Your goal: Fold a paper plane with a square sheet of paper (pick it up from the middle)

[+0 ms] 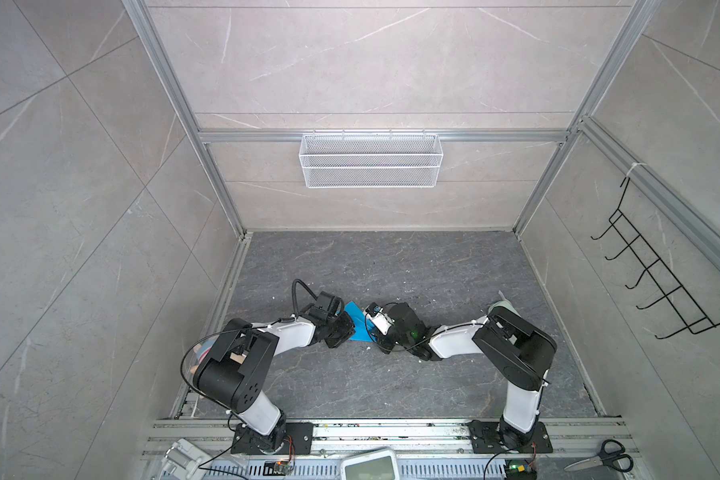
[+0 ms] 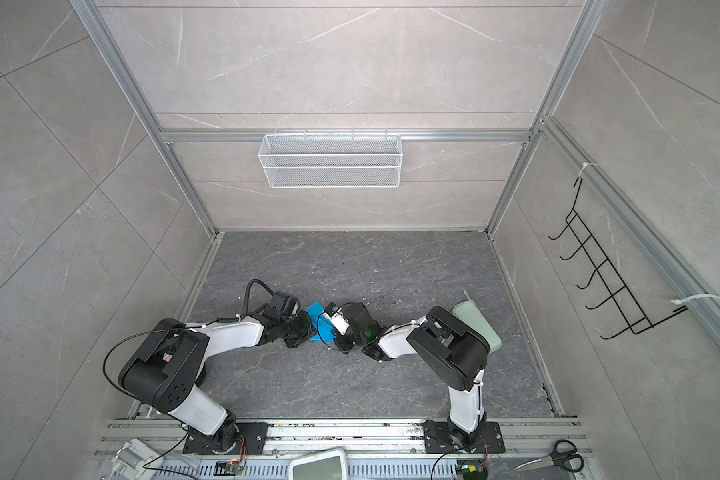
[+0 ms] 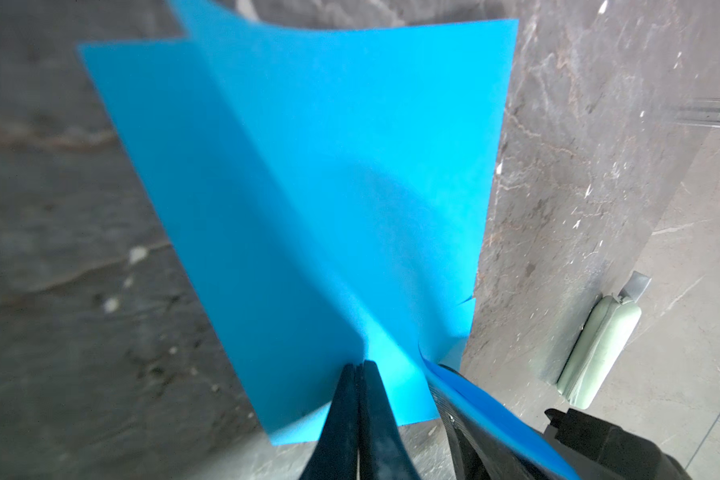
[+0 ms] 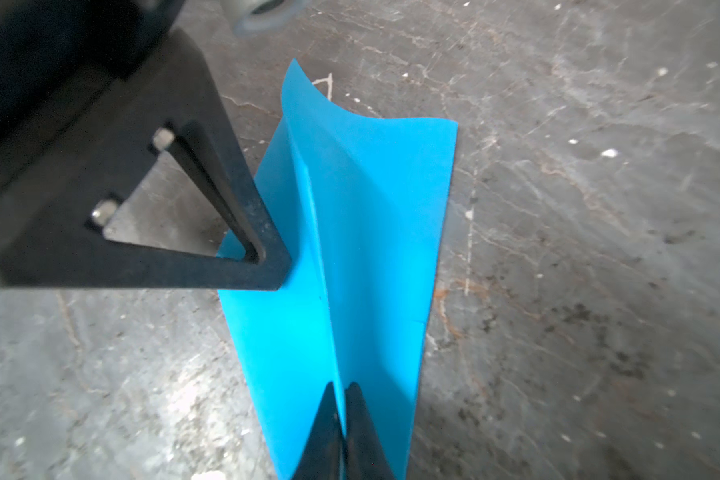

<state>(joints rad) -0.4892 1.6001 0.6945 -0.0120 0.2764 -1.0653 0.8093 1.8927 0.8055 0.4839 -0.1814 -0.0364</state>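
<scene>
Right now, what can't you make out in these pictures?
- Paper: both top views, mostly covered by the left end effector and right end effector; folds too small to tell.
- Green case: a top view, mostly behind the right arm.
- White device: both top views, cut by the bottom edge.

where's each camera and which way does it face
Both top views: overhead near the bases, facing down at the table; left arm and right arm show.
Left wrist: looks along the left end effector, shut on the sheet of paper.
Right wrist: looks along the right end effector, pinching it too.
Shared: every view shows the paper.
</scene>
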